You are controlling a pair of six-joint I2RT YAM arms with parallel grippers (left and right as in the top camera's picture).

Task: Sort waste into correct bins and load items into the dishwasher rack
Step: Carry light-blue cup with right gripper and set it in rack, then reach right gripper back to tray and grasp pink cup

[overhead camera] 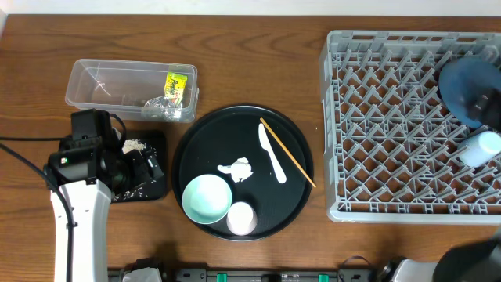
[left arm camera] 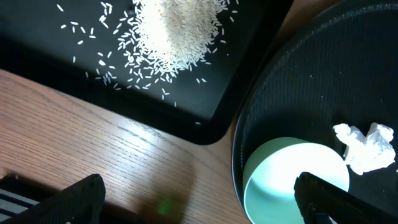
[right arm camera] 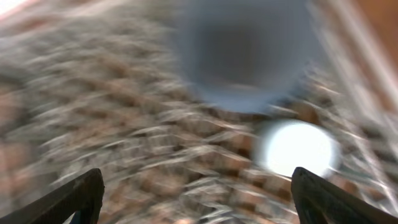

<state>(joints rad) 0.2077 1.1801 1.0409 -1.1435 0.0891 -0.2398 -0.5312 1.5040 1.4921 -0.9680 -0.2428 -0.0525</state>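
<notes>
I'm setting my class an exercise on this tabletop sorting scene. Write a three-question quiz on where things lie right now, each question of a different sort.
1. True or false: the crumpled tissue lies on the round black tray.
2. The yellow-green packet lies in: A. the clear tub; B. the mint-green bowl; C. the shallow black tray.
3. Which two items already sit in the dishwasher rack?
Key: 1 true; 2 A; 3 the dark-blue bowl and the light-blue cup.

My left arm (overhead camera: 78, 219) stretches forward, wrist bent down; my left end effector (left arm camera: 199, 202) has its fingers (left arm camera: 78, 199) spread wide, empty. My right end effector (right arm camera: 198, 199) is spread wide too, empty.
</notes>
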